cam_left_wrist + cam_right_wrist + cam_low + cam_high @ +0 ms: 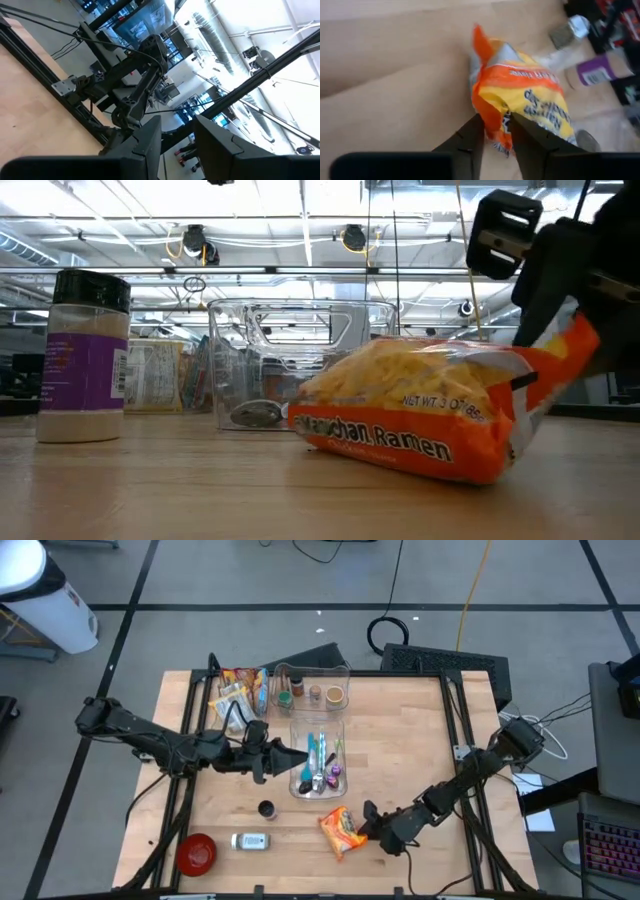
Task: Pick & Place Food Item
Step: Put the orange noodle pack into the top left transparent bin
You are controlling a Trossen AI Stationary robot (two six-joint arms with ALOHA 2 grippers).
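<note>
Ramen packet (342, 830) lies near spice jar (251, 841), red bowl (196, 853).

The high view looks straight down on the whole wooden surface (400, 760) and both arms, from far above. The low view sits at the level of the surface and faces across it into the room, very close to the ramen packet (430, 415) (it fills much of the picture). The right wrist view looks down past its own fingers (470, 137) at the same packet, very near. The left wrist view points upward, over the edge of the surface toward the ceiling. The high, low and right wrist views share the packet.
</note>
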